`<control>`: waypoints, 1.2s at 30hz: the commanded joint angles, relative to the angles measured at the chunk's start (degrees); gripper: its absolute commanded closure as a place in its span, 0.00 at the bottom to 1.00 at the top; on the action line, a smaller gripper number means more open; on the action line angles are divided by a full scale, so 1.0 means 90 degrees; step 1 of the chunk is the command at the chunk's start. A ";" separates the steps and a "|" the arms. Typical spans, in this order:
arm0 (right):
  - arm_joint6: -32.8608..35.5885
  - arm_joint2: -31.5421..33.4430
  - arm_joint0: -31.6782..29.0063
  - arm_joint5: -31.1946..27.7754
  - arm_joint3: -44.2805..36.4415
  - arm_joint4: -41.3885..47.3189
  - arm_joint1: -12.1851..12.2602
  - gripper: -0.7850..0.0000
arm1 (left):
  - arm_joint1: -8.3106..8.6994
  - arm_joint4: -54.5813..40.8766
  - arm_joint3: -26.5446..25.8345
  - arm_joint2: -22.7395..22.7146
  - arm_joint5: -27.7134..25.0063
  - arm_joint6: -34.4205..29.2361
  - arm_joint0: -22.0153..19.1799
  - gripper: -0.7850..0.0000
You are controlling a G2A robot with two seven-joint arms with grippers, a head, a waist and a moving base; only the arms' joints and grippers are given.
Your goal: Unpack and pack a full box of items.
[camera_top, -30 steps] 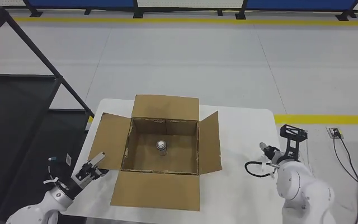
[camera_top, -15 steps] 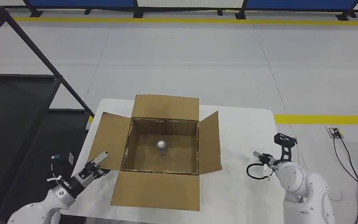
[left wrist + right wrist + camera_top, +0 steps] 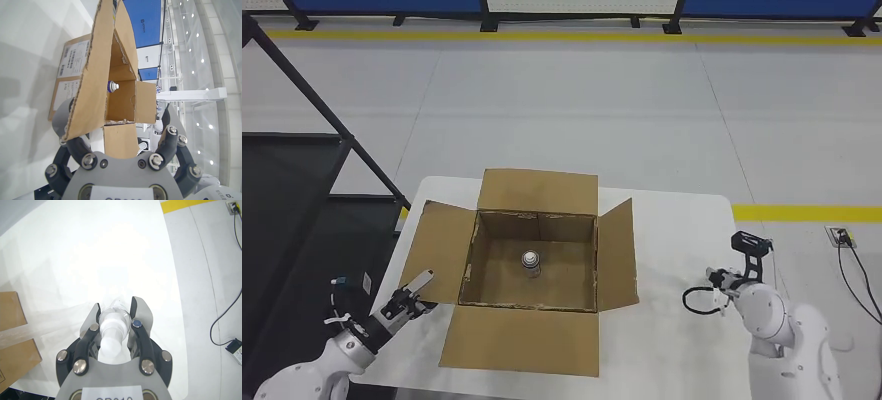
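Box [image 3: 538, 190] of cardboard stands open mid-surface [image 3: 672, 335]. Near left, just beside its left flap, the left end effector [image 3: 114, 117] is spread and holds nothing. Near right, the right end effector [image 3: 115, 303] pinches a clear white-capped bottle [image 3: 114, 316] and has shifted slightly right in the last half second. White printed labels [image 3: 72, 58] cover the box's left wall. Farther in, a spray can [image 3: 112, 87] stands inside.
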 commanded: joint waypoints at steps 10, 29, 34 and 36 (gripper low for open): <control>-0.1102 -0.1774 -0.0452 -0.0125 -0.3281 -0.0389 -0.0072 1.00 | 0.0014 -0.0018 0.0063 0.0052 -0.0014 -0.0046 -0.0077 0.00; 0.0871 -0.5452 0.2884 -0.0531 0.1202 -0.0113 -0.0648 1.00 | 0.0003 -0.0495 0.0222 -0.0178 -0.0335 0.0116 0.0236 0.00; 0.0625 -0.5672 0.3123 -0.0492 0.2157 0.0013 -0.0771 1.00 | 0.0008 -0.0454 0.0204 -0.0162 -0.0304 0.0104 0.0201 0.00; 0.0464 -0.5756 0.3179 -0.0464 0.2440 0.0000 -0.0815 1.00 | 0.0012 -0.0429 0.0196 -0.0138 -0.0289 0.0075 0.0166 0.00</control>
